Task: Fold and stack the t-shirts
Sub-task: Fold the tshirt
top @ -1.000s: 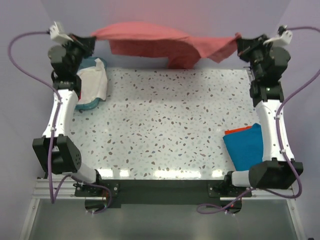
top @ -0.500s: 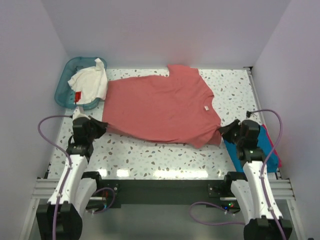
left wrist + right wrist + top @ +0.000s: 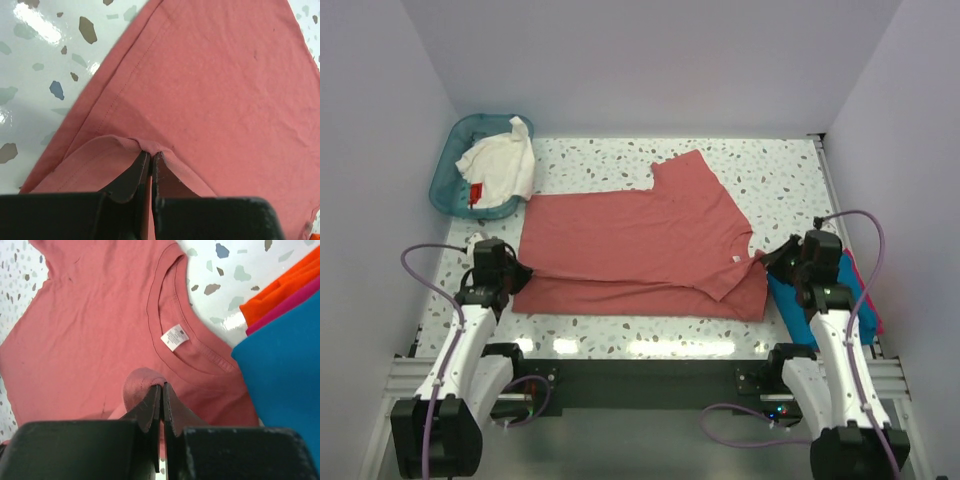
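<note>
The salmon-red t-shirt (image 3: pixel 630 235) lies flat across the middle of the desk (image 3: pixel 760 175), collar toward 3 o'clock, hem toward 9 o'clock, one sleeve sticking out toward 12. Its near long side is doubled over, so a second layer shows along the 6 o'clock edge. The left fingers (image 3: pixel 141 167) are pressed together on a pucker of the hem. The right fingers (image 3: pixel 149 405) pinch a bump of cloth beside the collar, near its white label (image 3: pixel 175 336). At 4 o'clock sits a folded teal-blue shirt (image 3: pixel 285 375), an orange-red one (image 3: pixel 287 287) peeking out at its edge. At 10 o'clock a white shirt (image 3: pixel 500 165) is heaped in a teal basket (image 3: pixel 448 165).
</note>
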`<state>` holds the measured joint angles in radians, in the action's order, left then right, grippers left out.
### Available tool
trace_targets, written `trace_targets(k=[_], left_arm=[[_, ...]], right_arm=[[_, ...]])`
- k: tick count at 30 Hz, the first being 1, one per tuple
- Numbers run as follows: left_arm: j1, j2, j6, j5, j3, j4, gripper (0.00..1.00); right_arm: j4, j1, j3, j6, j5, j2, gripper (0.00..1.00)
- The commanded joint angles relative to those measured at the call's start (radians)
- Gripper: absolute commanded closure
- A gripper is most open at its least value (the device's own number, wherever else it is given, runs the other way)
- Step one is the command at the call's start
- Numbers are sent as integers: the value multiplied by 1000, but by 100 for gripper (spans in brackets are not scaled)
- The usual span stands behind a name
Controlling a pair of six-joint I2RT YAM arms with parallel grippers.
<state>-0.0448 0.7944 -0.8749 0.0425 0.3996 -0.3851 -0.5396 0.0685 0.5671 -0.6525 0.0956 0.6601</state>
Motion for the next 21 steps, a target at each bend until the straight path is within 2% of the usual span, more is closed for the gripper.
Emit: trace_targets(k=[1, 8, 14, 21], left_arm=[[2, 31, -16, 65, 91, -6, 100], [-4, 74, -32, 137, 137, -61, 100], [-7, 137, -53, 137, 113, -14, 100], [-10, 204, -59, 149, 116, 35, 100]], right_arm=[[150, 4, 82, 28, 6, 128, 100], [273, 4, 129, 36, 24, 344, 100], [366, -1, 168, 47, 79, 515, 100], [369, -47, 348, 77, 81, 754, 98]])
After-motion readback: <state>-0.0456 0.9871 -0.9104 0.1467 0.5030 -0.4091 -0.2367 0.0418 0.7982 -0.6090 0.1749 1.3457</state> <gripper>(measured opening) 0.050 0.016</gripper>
